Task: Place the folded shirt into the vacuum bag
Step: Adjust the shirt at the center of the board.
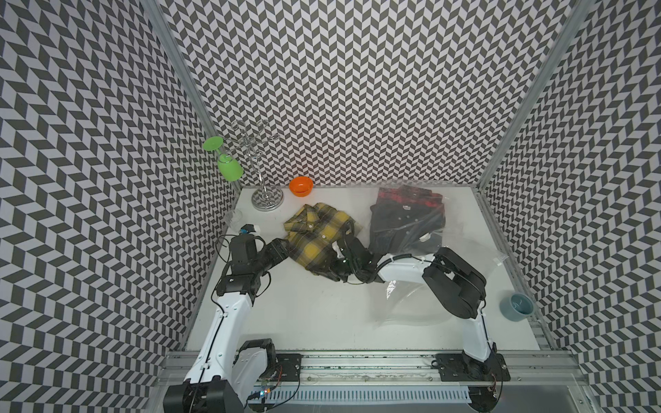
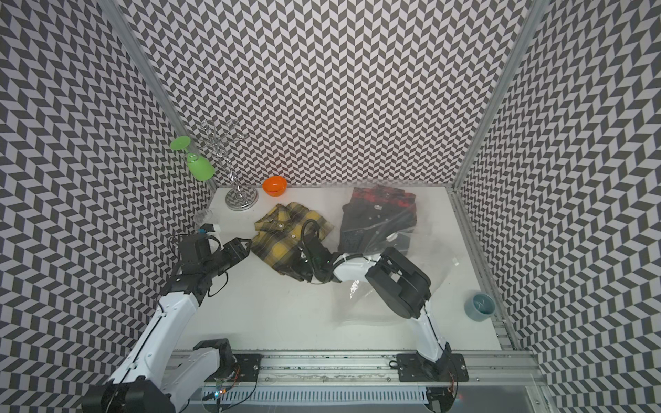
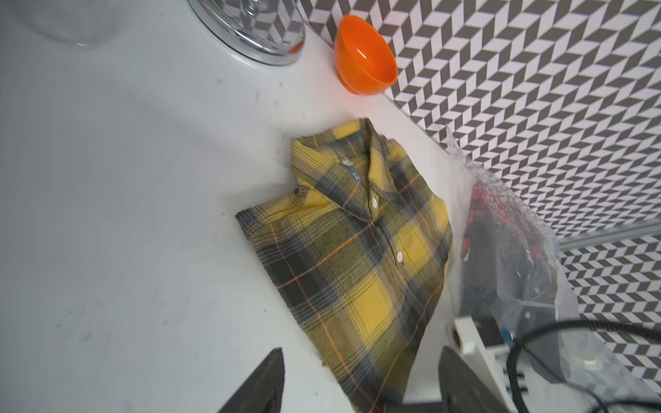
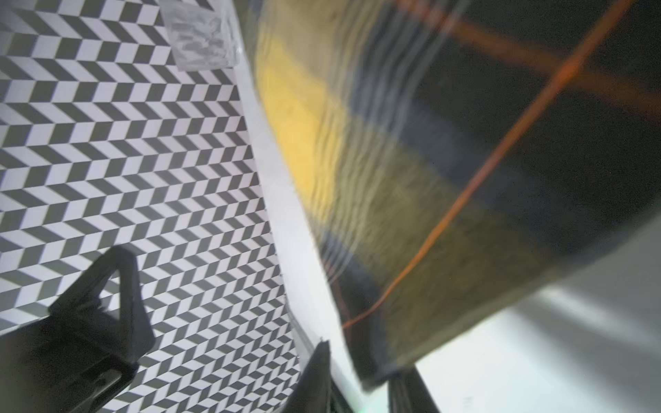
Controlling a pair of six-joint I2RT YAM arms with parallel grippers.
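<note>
Left hand (image 3: 361, 354): spread, 8 o'clock of shirt (image 1: 318, 236).
Right hand (image 4: 365, 361): at hem; you cannot tell grip.
Vacuum bag (image 1: 404, 307): 3 o'clock.

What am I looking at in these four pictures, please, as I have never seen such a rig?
Two robot arms stand at a white table. Two pictures look down from above; two come from cameras on the arms' wrists. On the table lie a yellow plaid shirt, a clear vacuum bag holding dark shirts, an orange bowl, a blue cup and a glass rack. The left end effector is open beside the shirt, holding nothing. The right end effector is part open at the shirt's near corner.
</note>
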